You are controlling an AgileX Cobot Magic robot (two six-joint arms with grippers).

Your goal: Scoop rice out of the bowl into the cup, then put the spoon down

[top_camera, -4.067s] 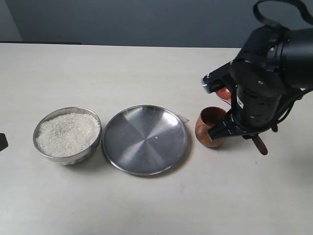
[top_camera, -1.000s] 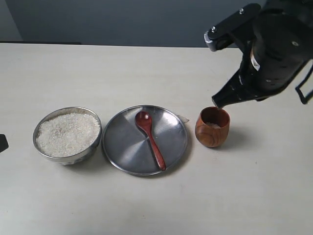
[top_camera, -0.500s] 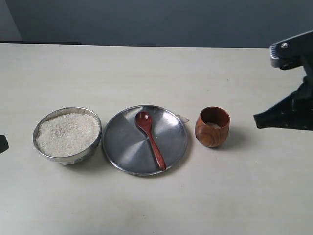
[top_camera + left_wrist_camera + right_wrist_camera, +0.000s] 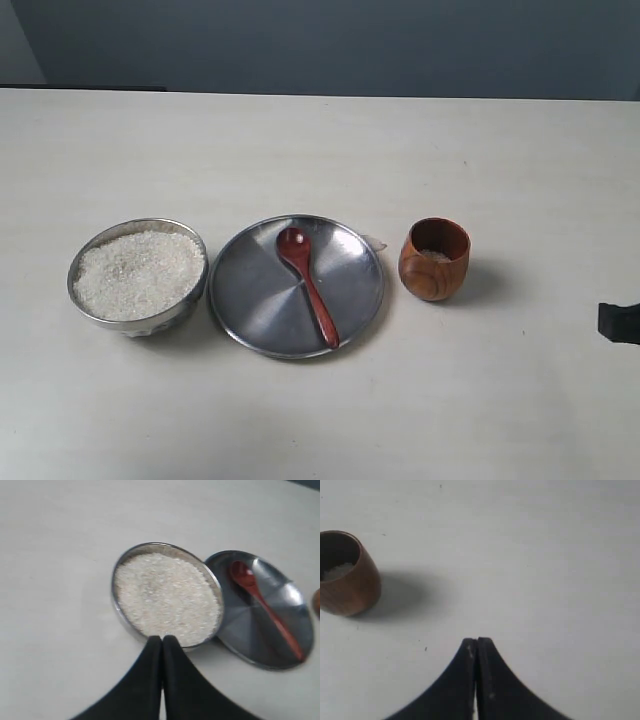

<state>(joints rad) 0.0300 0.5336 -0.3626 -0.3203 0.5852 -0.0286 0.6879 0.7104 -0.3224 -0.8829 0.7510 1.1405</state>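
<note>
Left wrist view: the left end effector (image 4: 162,639) has its two dark fingers pressed together with nothing between them, tips hanging just short of the rim of the bowl (image 4: 114,587). The bowl is filled nearly level with rice (image 4: 167,597). Directly past it, the rims almost touching, sits the flat steel plate (image 4: 287,592), and the spoon (image 4: 270,614) lies flat in that plate. Right wrist view: the right end effector (image 4: 477,641) is likewise closed and empty, over bare bench (image 4: 545,555). The cup (image 4: 355,590) stands upright off to one side of it, well apart, with a small white patch of rice at its bottom; the spoon is not in this view. Exterior view: the row across the bench reads bowl, plate, cup from left to right. Only a dark corner of the right arm shows at the right edge, beyond the cup, and the left arm is out of picture. The spoon's long axis runs diagonally across the plate, scoop end to the far side, handle end at the near rim and slanted to the cup side. Judgement: rice is in the cup and the spoon is down, so the task looks done. Should another scoop be wanted, the handle end is the grasp point and its slant favours the right arm. Which arm is truly nearer I cannot tell.
</note>
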